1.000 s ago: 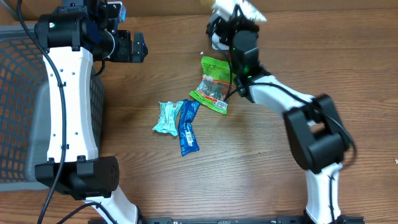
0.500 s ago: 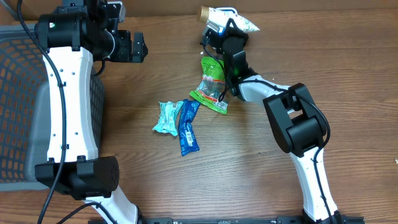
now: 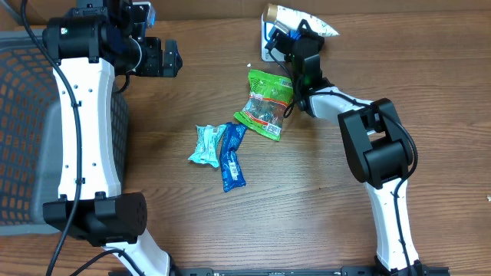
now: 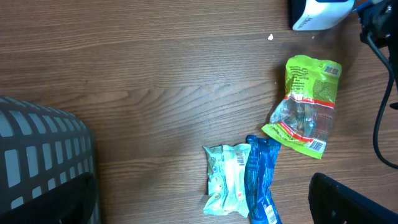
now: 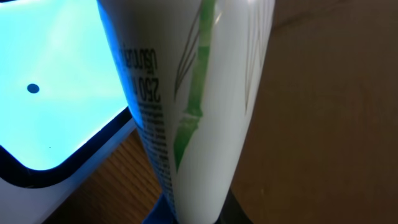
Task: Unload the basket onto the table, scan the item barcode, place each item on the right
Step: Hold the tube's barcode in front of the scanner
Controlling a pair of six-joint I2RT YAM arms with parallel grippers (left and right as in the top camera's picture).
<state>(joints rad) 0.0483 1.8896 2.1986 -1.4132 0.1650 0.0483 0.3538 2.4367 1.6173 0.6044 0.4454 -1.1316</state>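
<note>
With the right jaws clamped on the white tube [image 3: 304, 16] at the overhead's upper middle, close before the lit scanner [image 5: 50, 93], scanning seemed underway yet unconfirmed; the left jaws hung open, empty, upper left.

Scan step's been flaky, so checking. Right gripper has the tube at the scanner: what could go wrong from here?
1. The right wrist view shows only small print and a bamboo graphic on the tube, no barcode; it may not face the scanner.
2. The right arm's cable hangs right by the green packet; a swing could drag it.
</note>
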